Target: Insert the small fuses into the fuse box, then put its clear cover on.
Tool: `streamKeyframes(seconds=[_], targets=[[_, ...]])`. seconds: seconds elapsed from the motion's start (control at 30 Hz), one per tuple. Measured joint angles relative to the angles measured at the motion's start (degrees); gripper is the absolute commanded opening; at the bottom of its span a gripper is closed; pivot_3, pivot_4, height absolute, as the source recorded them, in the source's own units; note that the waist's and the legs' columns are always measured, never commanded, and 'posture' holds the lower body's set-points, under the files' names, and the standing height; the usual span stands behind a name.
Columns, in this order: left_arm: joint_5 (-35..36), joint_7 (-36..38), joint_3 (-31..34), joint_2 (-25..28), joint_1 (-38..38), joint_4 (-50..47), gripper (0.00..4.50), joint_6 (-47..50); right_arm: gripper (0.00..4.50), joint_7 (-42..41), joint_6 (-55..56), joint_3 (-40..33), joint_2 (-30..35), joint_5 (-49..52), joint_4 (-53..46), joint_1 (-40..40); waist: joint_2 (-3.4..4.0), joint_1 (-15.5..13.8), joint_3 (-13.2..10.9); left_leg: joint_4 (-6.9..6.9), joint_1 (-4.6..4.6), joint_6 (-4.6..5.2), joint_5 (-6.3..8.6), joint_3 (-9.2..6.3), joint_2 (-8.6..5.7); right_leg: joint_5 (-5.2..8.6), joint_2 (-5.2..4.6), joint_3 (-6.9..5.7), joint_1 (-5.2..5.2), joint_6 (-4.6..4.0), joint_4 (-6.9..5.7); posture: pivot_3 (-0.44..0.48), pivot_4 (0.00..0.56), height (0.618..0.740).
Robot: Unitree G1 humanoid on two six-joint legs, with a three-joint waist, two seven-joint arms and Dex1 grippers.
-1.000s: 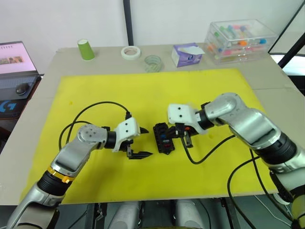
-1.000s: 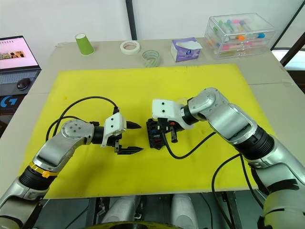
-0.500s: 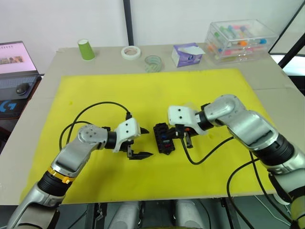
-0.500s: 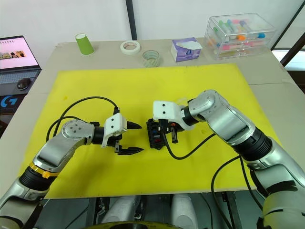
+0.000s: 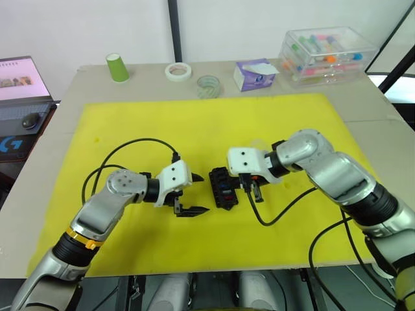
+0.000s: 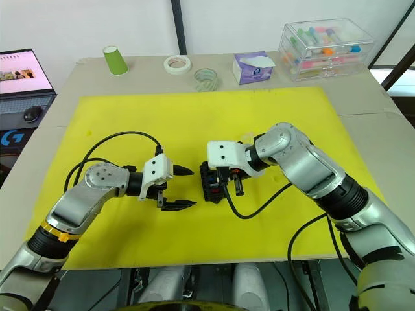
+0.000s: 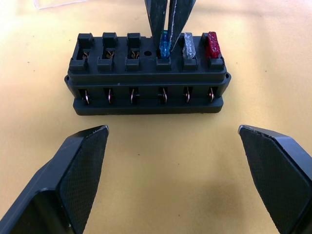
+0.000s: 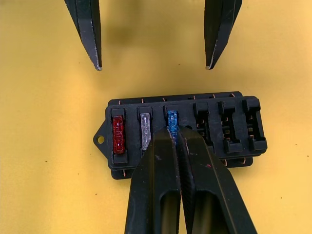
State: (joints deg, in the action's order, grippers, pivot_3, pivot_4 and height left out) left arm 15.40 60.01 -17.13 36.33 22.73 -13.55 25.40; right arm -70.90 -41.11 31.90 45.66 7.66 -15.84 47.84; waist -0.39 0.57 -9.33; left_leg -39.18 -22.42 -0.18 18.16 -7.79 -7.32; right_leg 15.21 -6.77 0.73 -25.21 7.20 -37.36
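Two grippers face each other across the fuse box (image 5: pixel 221 188), which sits on the yellow mat (image 5: pixel 130 129) near its front middle. Your left gripper (image 5: pixel 192 192) lies just to the box's left, its fingers spread wide and holding nothing; from its wrist camera you see both pads (image 7: pixel 80 170) short of the box with bare mat between. Your right gripper (image 8: pixel 174 134) comes in from the other side with its fingers pressed together on the blue fuse (image 8: pixel 171 119), which stands in the third slot. Beside it you have a grey fuse (image 8: pixel 145 130) and a red fuse (image 8: pixel 118 134) seated toward the tab end, while the three remaining slots stand open.

Farther back, beyond the mat on the bare table (image 5: pixel 363 103), you will find a green cup (image 5: pixel 117 67), a white tape roll (image 5: pixel 177 71), a clear tape roll (image 5: pixel 208 85), a purple tissue pack (image 5: pixel 254 74) and a clear storage box (image 5: pixel 326 55) of colourful items. A laptop (image 5: pixel 23 81) sits off the table's left edge.
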Motion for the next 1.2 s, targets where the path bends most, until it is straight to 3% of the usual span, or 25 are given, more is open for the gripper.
streamKeyframes(seconds=[0.5,0.57,1.2], targets=[[-0.1,-0.3,0.0,0.0,-0.4,-0.2,4.48,0.2,0.00,-1.1,-2.3,-0.9,-1.2,-0.1,0.3,0.1,0.00,0.0,0.0,0.00,0.00,0.00,0.00,0.00,0.00,0.00,0.00,0.00,-0.01,0.00,0.00,0.000,0.150,0.740],[-0.1,-0.3,0.0,0.0,-0.6,-0.2,4.50,0.3,0.51,-1.1,-2.2,-0.9,-1.2,-0.2,0.3,0.1,0.00,0.0,0.0,0.00,0.00,0.00,0.00,0.00,0.00,0.00,0.00,0.00,-0.01,0.00,0.00,0.000,0.150,0.740],[-0.2,-0.3,0.0,-0.1,-0.6,-0.6,4.50,0.4,0.51,-1.8,-4.4,-1.3,-1.8,0.6,0.3,1.2,0.00,0.0,0.0,0.00,0.00,0.00,0.00,0.00,0.00,0.00,0.00,0.00,-0.02,0.00,0.00,0.000,0.150,0.740]])
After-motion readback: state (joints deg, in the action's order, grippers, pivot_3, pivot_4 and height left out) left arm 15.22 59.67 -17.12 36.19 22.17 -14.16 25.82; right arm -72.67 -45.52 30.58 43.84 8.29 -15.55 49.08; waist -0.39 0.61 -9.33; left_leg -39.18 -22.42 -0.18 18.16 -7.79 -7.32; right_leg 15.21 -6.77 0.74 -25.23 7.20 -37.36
